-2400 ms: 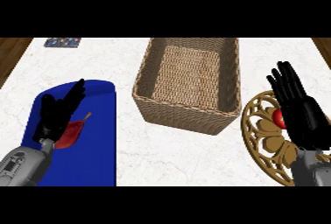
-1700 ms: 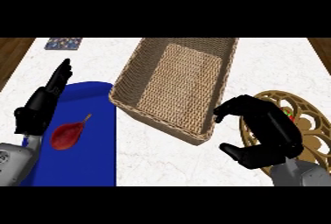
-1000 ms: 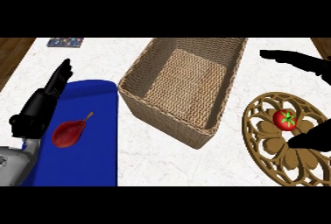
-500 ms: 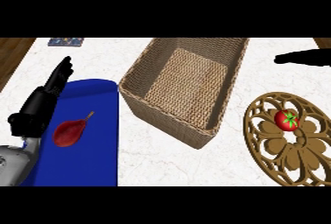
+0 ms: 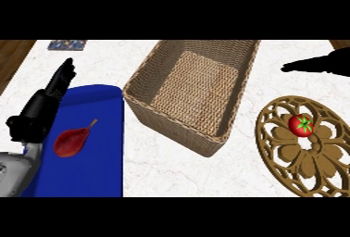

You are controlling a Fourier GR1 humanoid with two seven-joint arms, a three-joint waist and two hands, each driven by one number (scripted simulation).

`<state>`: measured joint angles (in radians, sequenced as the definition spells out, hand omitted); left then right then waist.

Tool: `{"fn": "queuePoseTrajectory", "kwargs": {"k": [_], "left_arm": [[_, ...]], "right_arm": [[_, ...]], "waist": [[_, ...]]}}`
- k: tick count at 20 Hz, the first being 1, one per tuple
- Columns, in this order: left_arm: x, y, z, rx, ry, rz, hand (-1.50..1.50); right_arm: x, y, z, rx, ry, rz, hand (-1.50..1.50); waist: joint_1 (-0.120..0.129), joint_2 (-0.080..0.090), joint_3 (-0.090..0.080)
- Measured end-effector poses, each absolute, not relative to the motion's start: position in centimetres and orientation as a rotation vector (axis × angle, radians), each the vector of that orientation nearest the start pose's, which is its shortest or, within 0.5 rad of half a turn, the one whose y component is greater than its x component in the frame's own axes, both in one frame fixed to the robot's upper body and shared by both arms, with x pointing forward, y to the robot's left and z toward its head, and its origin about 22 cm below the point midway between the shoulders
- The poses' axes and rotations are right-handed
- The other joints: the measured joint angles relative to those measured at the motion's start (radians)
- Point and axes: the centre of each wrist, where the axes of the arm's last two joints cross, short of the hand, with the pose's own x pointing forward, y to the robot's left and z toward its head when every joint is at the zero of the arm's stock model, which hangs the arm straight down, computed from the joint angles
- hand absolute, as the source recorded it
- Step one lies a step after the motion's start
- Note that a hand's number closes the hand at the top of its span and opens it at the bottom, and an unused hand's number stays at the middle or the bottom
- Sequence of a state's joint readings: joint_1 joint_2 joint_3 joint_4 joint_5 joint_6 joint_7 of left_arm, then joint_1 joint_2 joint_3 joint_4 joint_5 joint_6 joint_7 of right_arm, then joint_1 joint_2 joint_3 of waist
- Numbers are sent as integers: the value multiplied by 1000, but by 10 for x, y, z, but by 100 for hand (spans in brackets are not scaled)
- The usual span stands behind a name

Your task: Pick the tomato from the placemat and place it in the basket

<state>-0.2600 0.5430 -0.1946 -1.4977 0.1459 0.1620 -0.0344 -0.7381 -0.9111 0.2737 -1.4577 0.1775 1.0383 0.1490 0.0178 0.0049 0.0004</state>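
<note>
A red tomato (image 5: 301, 125) with a green stem sits on a round carved wooden placemat (image 5: 311, 159) at the right. The woven basket (image 5: 152, 98) stands in the middle, tilted, with nothing inside. My right hand (image 5: 327, 64) shows at the upper right edge, above and apart from the tomato. Its fingers stretch straight toward the left and hold nothing. My left hand (image 5: 40, 109) rests open at the left, fingers up, over the edge of a blue mat (image 5: 96, 166).
A dark red leaf-shaped object (image 5: 70, 141) lies on the blue mat next to my left hand. A small patterned item (image 5: 67, 45) lies at the far left corner of the white marble counter (image 5: 160, 159). Wooden floor shows past the counter's left edge.
My right hand has swung from over the wooden placemat up to the far right edge, uncovering the tomato. The tomato stays on its placemat. My left hand has moved left, off the dark red object.
</note>
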Motion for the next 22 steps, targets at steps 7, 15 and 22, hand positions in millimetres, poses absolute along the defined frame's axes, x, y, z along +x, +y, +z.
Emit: {"fn": "queuePoseTrajectory", "kwargs": {"k": [7, 15, 22], "left_arm": [[294, 287, 77, 290, -1727, -386, 0], [292, 290, 75, 285, -1727, -380, 0], [293, 296, 75, 290, -1725, -375, 0]], "right_arm": [[351, -291, 217, -389, -871, 1803, -150], [362, -301, 171, -427, -785, 1844, -150], [367, -314, 139, -443, -795, 1847, -150]], "waist": [[-3, -1, 0], [-5, -2, 0], [-9, -2, 0]]}}
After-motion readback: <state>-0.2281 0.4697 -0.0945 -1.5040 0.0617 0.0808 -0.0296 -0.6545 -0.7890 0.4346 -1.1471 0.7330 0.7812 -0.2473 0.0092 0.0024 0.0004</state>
